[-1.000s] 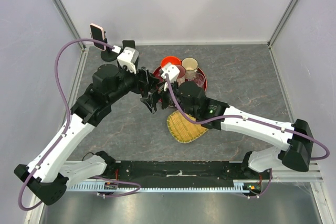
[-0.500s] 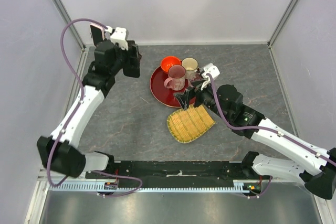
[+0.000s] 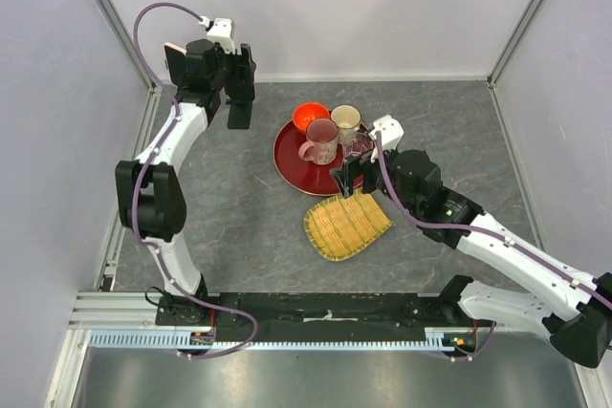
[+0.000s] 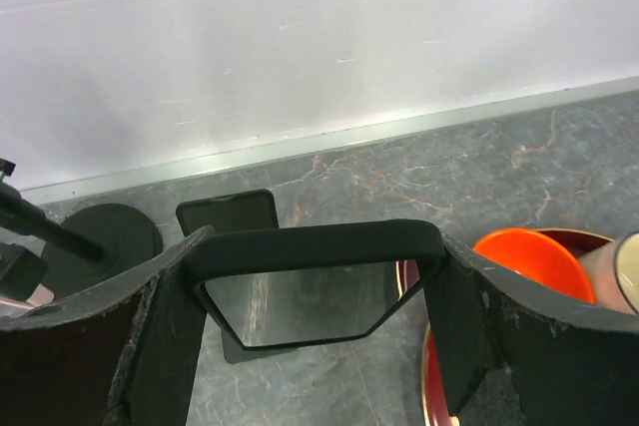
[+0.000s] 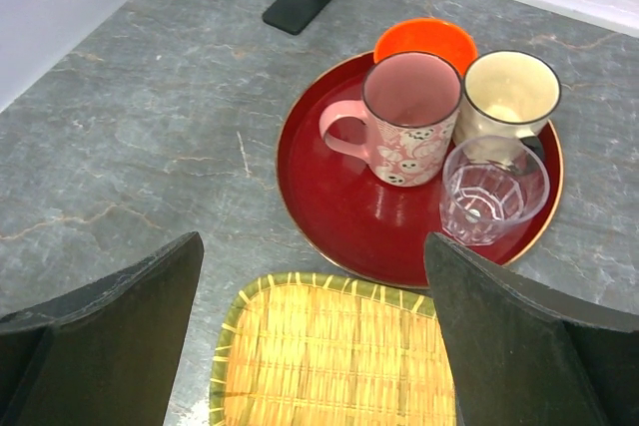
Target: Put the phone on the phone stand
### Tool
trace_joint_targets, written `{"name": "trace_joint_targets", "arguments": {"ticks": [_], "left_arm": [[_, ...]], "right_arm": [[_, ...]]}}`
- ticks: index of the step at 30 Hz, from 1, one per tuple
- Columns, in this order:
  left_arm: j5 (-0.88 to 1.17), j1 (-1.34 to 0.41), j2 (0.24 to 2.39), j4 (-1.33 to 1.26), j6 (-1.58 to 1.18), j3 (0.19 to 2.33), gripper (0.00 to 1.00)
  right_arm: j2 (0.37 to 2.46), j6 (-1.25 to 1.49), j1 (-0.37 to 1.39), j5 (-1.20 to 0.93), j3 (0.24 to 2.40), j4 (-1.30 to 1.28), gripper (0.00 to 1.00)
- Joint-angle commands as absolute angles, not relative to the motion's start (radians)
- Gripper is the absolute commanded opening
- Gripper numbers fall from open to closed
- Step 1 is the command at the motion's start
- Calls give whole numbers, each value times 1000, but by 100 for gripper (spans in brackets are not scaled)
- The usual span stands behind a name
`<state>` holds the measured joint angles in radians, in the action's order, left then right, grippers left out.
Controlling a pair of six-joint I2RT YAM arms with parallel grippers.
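Observation:
My left gripper (image 4: 315,331) is shut on a black phone (image 4: 300,296), held crosswise between its fingers, screen facing the camera. It hovers just above and in front of the black phone stand (image 4: 228,214), which stands by the back wall. In the top view the left gripper (image 3: 239,64) is at the back left corner with the phone (image 3: 238,119) hanging from it; the stand's base shows just below it there. The stand also shows in the right wrist view (image 5: 297,2). My right gripper (image 3: 349,179) is open and empty over the bamboo tray (image 5: 329,366).
A second holder with a round black base (image 4: 105,236) carries a pink phone (image 3: 175,53) in the back left corner. A red tray (image 3: 292,164) holds an orange bowl (image 3: 308,117), a pink mug (image 3: 320,138), a cream mug (image 3: 345,119) and a glass (image 5: 494,187).
My left arm has carried the phone from the table's middle to the back left corner. My right arm has pulled back to the right and its gripper is empty.

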<state>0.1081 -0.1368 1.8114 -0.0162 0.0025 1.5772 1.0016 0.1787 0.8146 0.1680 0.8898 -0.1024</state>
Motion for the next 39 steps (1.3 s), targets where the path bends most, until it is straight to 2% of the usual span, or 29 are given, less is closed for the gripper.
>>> {"name": "trace_joint_targets", "arguments": {"ticks": [1, 8, 16, 39], "left_arm": [[107, -112, 1900, -173, 43, 1696, 2], [138, -83, 2011, -175, 48, 1799, 2], [107, -72, 2118, -60, 12, 1951, 2], [51, -77, 2141, -68, -52, 1867, 2]], "right_arm": [[1019, 167, 787, 187, 933, -98, 98], [1043, 167, 752, 176, 942, -94, 98], [1043, 179, 729, 167, 942, -91, 98], [1051, 195, 715, 140, 937, -90, 98]]}}
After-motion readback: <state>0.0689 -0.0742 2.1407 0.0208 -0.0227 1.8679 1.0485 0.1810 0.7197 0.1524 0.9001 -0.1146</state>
